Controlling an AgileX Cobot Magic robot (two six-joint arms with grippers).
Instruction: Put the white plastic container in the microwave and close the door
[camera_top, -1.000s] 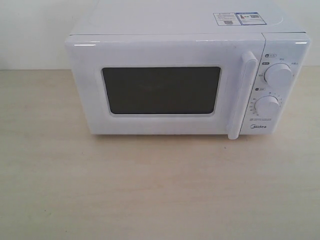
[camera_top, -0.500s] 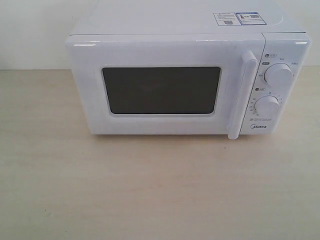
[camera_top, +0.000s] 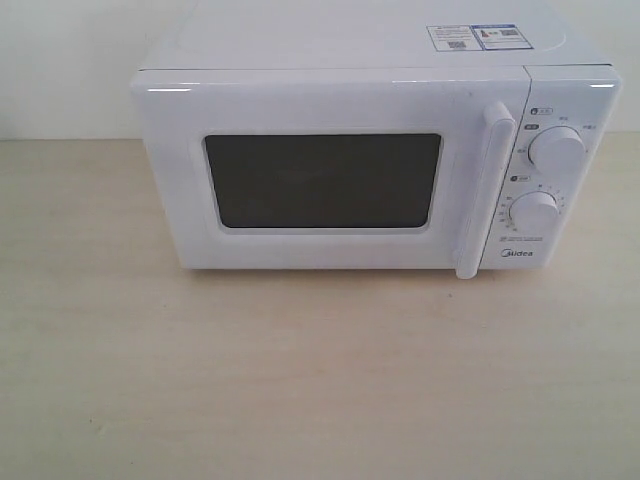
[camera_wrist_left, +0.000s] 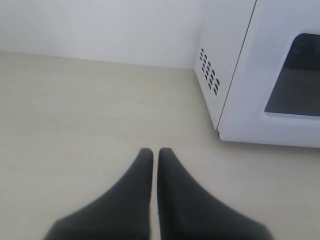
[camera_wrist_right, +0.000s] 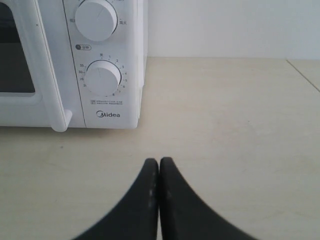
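The microwave (camera_top: 330, 150) stands on the table (camera_top: 300, 400) with its door (camera_top: 320, 105) shut flush. The container shows in no view, and the dark window (camera_top: 322, 180) gives no look inside, so I cannot tell whether it already sits in the microwave. What matters for any next move is the handle (camera_top: 482, 190): a bar with its long axis upright, on the door's edge next to the dials (camera_top: 556, 150), so the door likely swings from the far, vented side. The right gripper (camera_wrist_right: 159, 162) hovers over the table in front of the microwave's dial corner, with the handle's foot (camera_wrist_right: 59, 120) ahead of it and slightly to one side; its fingers are pressed together and grip nothing. The left gripper (camera_wrist_left: 155, 152) hovers in front of the microwave's opposite corner, the vented one, with its fingers almost touching, only a thin slit between them, and likewise empty. By my judgement the right gripper is the nearer to the handle, should the door need opening
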